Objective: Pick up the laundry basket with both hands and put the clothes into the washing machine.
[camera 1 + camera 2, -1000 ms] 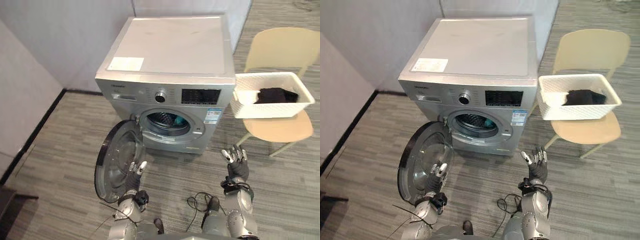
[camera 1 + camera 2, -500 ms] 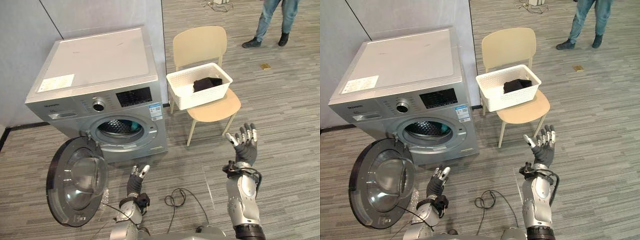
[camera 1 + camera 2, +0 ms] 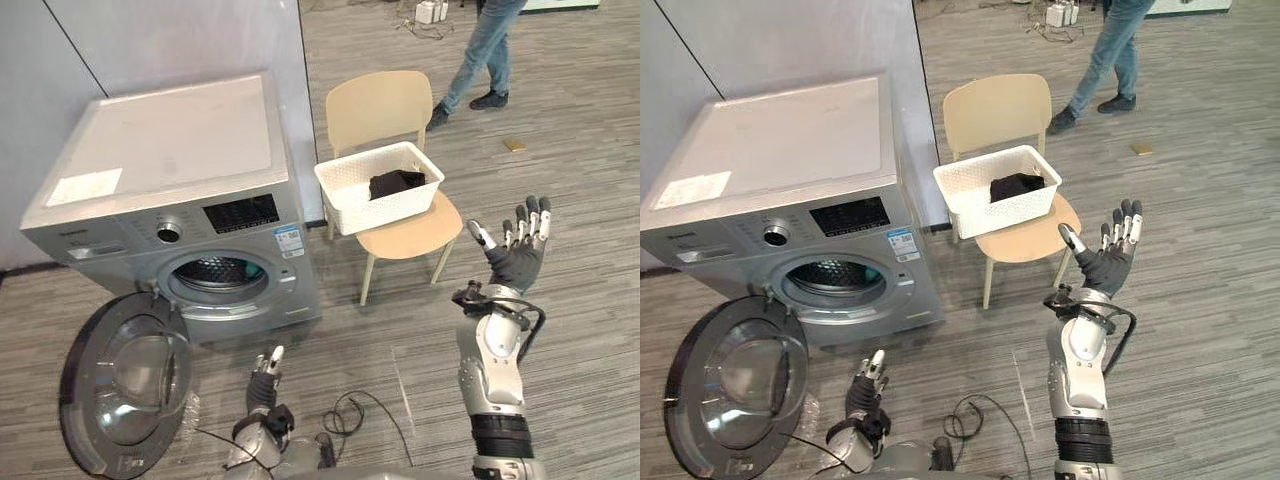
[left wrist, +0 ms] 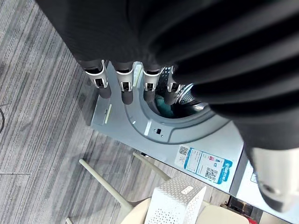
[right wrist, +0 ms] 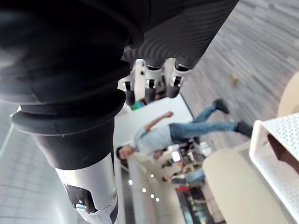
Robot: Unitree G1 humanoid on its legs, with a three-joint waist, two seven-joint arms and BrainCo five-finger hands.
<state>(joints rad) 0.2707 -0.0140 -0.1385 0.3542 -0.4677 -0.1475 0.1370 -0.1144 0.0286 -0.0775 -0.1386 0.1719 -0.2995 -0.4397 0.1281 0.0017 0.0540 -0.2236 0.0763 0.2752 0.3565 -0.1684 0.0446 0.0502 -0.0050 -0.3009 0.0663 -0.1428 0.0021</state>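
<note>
Well beyond my open, empty right hand (image 3: 518,265) and left hand (image 3: 266,370), the laundry basket (image 3: 385,210) is sitting steadily on the chair

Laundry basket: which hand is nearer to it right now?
Right. The right hand hovers open beside the chair, to the right of the laundry basket, not touching it. The left hand is low in front of the washing machine, farther away.
</note>
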